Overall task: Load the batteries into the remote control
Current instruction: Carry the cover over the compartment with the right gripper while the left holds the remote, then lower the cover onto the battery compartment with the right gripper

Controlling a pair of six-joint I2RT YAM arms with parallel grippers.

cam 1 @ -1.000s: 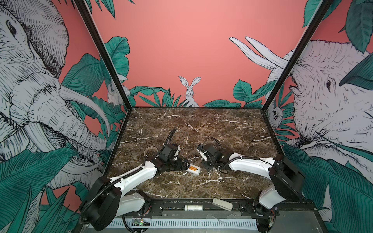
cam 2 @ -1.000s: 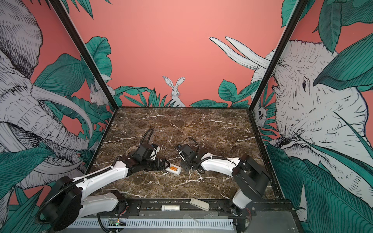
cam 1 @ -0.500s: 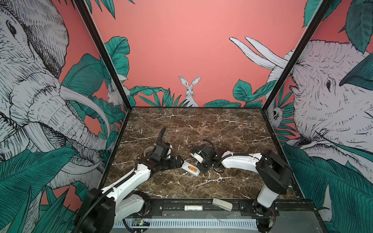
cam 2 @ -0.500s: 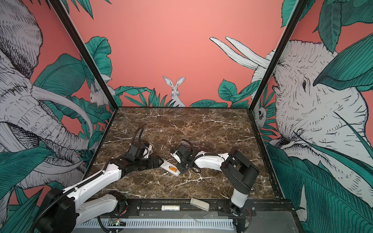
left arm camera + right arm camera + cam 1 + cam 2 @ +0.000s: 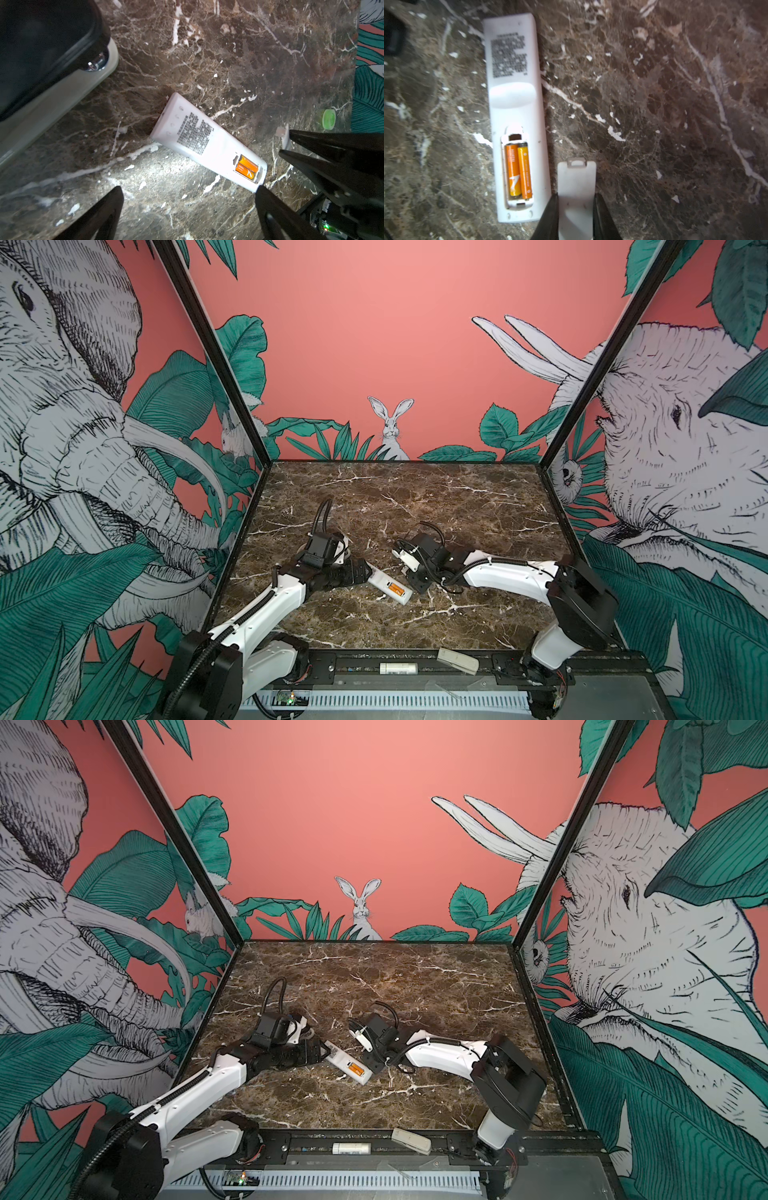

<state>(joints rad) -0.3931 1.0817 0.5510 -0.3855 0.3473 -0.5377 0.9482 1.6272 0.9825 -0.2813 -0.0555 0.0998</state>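
The right end effector [image 5: 576, 195] is pinching a thin white plastic battery cover [image 5: 576, 178] by its long edges, jaws narrowed onto it. It is holding the cover just right of the slim white rectangular remote control [image 5: 512, 99], alongside the open bay. Compared with a second ago, this end effector is sitting further left, closer to the remote.

The left end effector [image 5: 189, 187] is standing spread wide and gripping nothing. It is hovering just beside the remote, and its arm is lying slightly further left than before.

The remote is lying back-up on a diagonal near the middle of the brown marble worktop [image 5: 415, 506]. The two small orange cylindrical batteries [image 5: 519, 170] are sitting side by side in its bay.

Loading is looking done. Fitting the cover is probably what is remaining, and its tab will need to meet the slot.
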